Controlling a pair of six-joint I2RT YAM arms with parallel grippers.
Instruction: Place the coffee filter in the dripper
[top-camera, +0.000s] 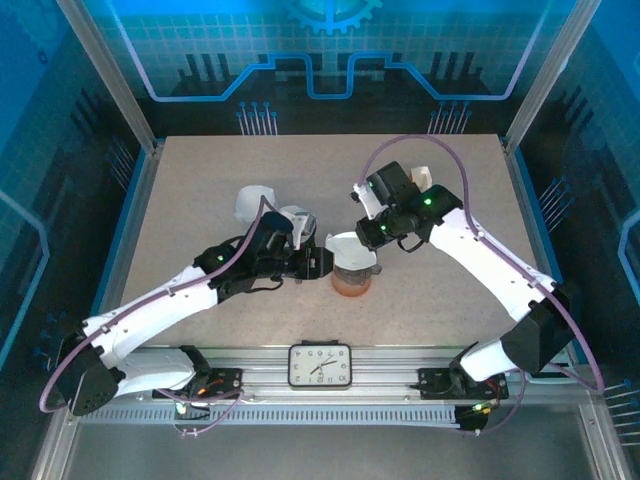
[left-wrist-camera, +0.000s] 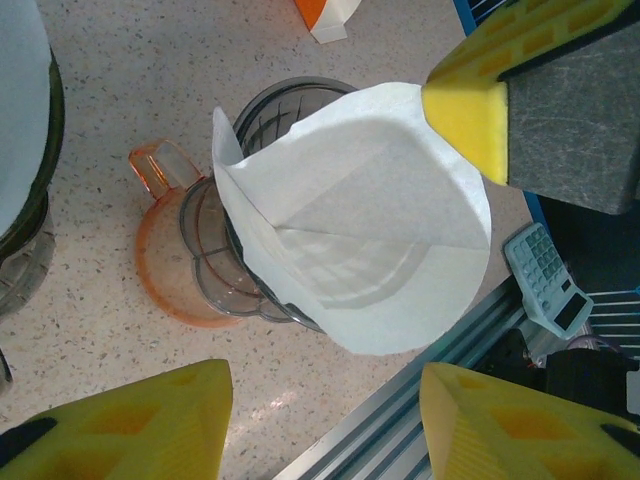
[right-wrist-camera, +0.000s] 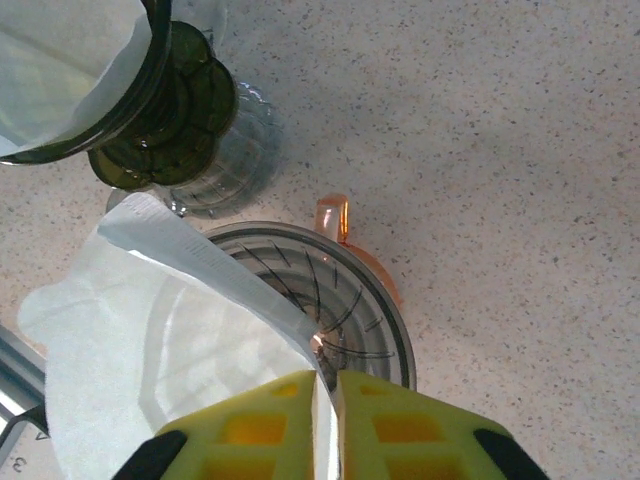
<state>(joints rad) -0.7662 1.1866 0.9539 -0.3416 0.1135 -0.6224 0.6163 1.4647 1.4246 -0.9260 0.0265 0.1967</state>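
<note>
A speckled beige bench (top-camera: 200, 190) sits inside blue-lit walls (top-camera: 250, 40), with a clock (top-camera: 320, 365) at its near edge. The white paper coffee filter (left-wrist-camera: 370, 220), opened into a cone, lies tilted across the mouth of the clear ribbed dripper (right-wrist-camera: 340, 290) at mid-bench. The right claw (right-wrist-camera: 327, 395) pinches the filter's rim. The left claw (left-wrist-camera: 325, 400) stands spread just left of the dripper.

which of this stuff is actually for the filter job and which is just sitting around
For the job: coffee filter, clear dripper, right pincer pinching the filter's edge.
Just lying about: green dripper with its own filter, clock, calculator.
</note>
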